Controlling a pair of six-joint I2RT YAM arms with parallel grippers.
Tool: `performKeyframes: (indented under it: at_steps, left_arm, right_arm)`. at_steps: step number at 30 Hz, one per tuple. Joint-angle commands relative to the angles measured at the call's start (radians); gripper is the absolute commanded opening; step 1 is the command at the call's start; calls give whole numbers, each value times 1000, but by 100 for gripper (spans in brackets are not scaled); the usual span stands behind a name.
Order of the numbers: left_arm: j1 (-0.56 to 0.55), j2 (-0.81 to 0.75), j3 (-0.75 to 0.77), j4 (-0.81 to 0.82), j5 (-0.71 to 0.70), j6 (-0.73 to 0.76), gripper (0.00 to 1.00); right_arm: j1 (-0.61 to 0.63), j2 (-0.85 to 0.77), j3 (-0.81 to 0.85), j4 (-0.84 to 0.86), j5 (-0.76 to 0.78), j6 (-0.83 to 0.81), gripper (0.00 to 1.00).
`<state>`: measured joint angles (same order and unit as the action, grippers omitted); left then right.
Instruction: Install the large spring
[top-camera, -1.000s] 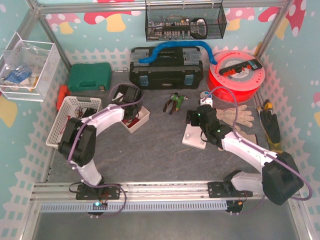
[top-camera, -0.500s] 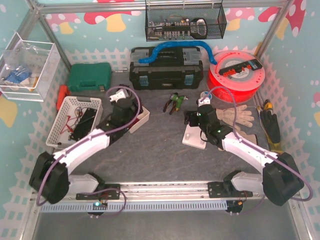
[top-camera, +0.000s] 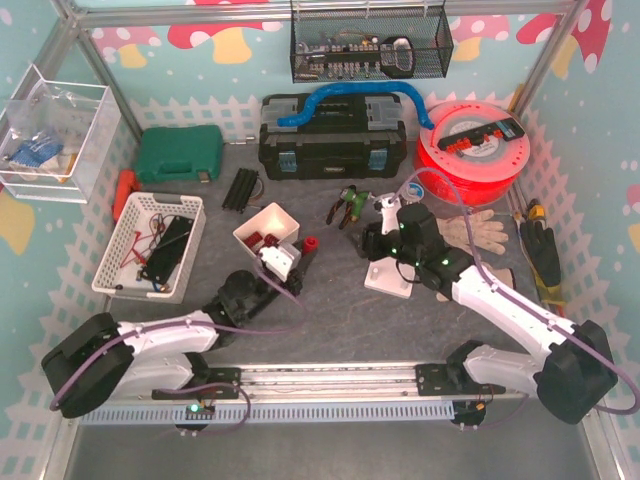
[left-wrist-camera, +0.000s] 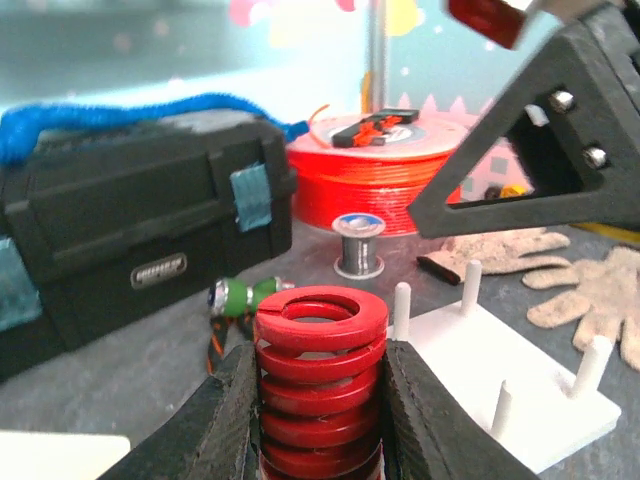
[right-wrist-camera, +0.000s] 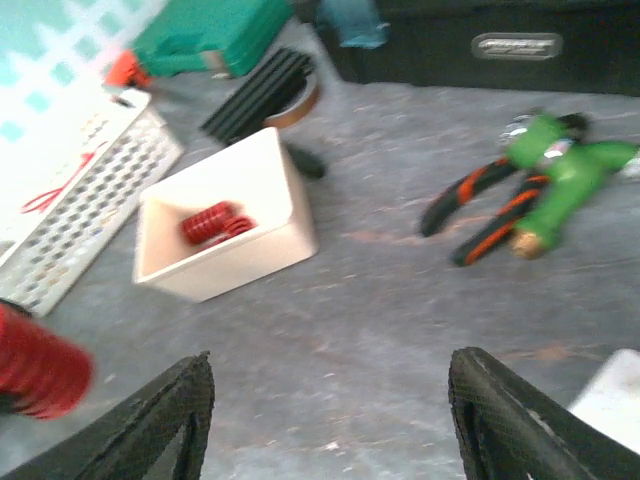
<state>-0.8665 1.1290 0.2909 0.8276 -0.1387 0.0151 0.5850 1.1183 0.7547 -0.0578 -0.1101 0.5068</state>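
My left gripper (left-wrist-camera: 320, 352) is shut on a large red coil spring (left-wrist-camera: 320, 375) and holds it upright, the coil's top ring above the fingertips. In the top view the spring (top-camera: 312, 243) is just right of the small white box (top-camera: 250, 232) and left of the white peg plate (top-camera: 386, 278). The plate (left-wrist-camera: 520, 375) has several upright pegs and lies to the right, beyond the spring. My right gripper (top-camera: 367, 243) hovers open over the plate's left side; its view (right-wrist-camera: 330, 420) shows bare mat between its fingers and the spring (right-wrist-camera: 35, 375) at the far left.
The white box (right-wrist-camera: 290, 205) holds more red springs (right-wrist-camera: 215, 222). Green-handled pliers (top-camera: 350, 203) and a small metal spool (left-wrist-camera: 358, 245) lie behind the plate. A black toolbox (top-camera: 332, 140), red wire reel (top-camera: 472, 150), gloves (top-camera: 470, 232) and white basket (top-camera: 130, 245) ring the mat.
My left arm has pulled back from the white box and swung right and toward the front, carrying the red spring. My right gripper has shifted slightly left over the plate.
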Motion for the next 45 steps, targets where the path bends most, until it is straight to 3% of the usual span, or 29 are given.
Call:
performKeyframes:
  at_steps: [1, 7, 22, 30, 34, 39, 45]
  left_arm:
    - [-59, 47, -50, 273, 2, 255, 0]
    - [-111, 112, -125, 421, -12, 391, 0]
    - [-128, 100, -120, 385, -30, 403, 0]
    - [-132, 94, -122, 384, -26, 404, 0]
    - [-133, 93, -121, 382, -23, 405, 0]
    - [-134, 105, -100, 350, -68, 386, 18]
    - [-129, 112, -57, 273, -123, 305, 44]
  right_arm:
    - [62, -19, 54, -68, -129, 24, 63]
    - [163, 6, 117, -139, -147, 40, 58]
    - [308, 121, 215, -209, -75, 20, 56]
    - [322, 189, 239, -196, -74, 14, 45]
    - [324, 199, 232, -183, -60, 10, 30]
    - [325, 186, 216, -154, -50, 8, 2]
    - [323, 125, 168, -131, 102, 29, 0]
